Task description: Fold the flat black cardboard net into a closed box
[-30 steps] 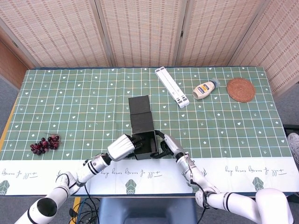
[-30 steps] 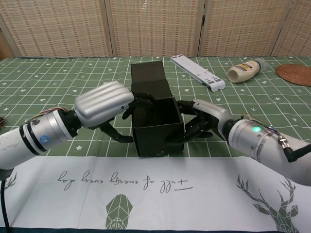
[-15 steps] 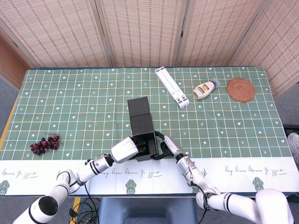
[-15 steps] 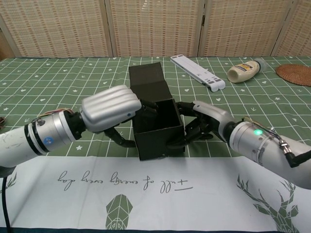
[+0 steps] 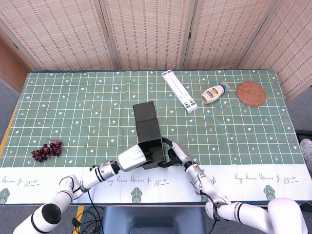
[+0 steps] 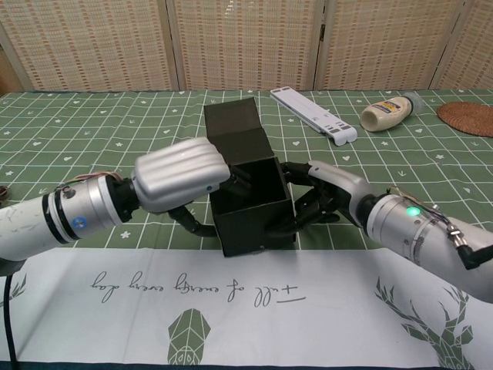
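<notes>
Since one second ago, my left hand (image 6: 181,173) has shifted rightward over the near-left top edge of the black box (image 6: 250,202), and the box has turned slightly, its near face now angled toward my right. My left hand grips the box: the fingers curl over the left wall into the open cavity, with the thumb against the outer left side. My right hand (image 6: 323,193) holds the box from 3 o'clock, dark fingertips (image 6: 286,222) pressed on the right wall. The box stands partly formed near the front edge of the table (image 5: 73,112), at its middle, with the lid flap (image 5: 145,111) still open and extending toward 12 o'clock. At 1 o'clock from the box lies a white folded stand (image 5: 179,90); further right are a squeeze bottle (image 5: 213,93) and a woven coaster (image 5: 251,93). Grapes (image 5: 47,150) lie at 9 o'clock.
</notes>
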`<state>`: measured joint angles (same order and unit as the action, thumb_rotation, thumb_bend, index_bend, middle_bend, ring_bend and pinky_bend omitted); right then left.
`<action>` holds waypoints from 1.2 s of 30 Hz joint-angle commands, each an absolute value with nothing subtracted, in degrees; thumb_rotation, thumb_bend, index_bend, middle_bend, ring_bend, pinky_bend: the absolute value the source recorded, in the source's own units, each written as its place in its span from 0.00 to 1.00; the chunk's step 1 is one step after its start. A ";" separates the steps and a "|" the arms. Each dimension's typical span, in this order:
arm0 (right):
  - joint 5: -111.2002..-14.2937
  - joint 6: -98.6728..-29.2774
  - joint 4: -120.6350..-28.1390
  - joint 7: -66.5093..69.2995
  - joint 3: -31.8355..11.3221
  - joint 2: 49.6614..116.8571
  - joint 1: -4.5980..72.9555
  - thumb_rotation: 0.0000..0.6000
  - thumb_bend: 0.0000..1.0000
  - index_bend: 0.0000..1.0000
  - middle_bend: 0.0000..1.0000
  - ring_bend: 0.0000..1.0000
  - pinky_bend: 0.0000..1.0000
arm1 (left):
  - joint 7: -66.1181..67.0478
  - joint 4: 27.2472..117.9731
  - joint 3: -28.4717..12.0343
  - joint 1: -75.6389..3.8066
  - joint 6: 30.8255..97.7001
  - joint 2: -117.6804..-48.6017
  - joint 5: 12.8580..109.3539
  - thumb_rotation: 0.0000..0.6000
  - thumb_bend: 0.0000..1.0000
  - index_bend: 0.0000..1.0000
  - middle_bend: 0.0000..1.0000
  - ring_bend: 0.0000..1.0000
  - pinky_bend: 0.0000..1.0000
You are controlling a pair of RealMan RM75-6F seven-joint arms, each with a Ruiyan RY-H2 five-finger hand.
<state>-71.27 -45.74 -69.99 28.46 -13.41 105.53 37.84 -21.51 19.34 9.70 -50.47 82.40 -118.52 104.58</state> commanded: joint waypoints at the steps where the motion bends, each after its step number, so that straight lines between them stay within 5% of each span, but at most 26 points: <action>1: -71.36 -45.72 -70.11 28.75 -13.36 105.53 37.78 1.00 0.17 0.29 0.45 0.84 1.00 | -21.49 19.48 9.70 -50.56 82.12 -118.56 104.49 1.00 0.13 0.64 0.55 0.61 0.85; 36: -72.95 -46.33 -69.39 31.01 -12.82 106.04 37.55 1.00 0.22 0.29 0.45 0.84 1.00 | -21.75 21.52 10.81 -52.89 80.14 -117.10 105.33 1.00 0.14 0.72 0.65 0.62 0.85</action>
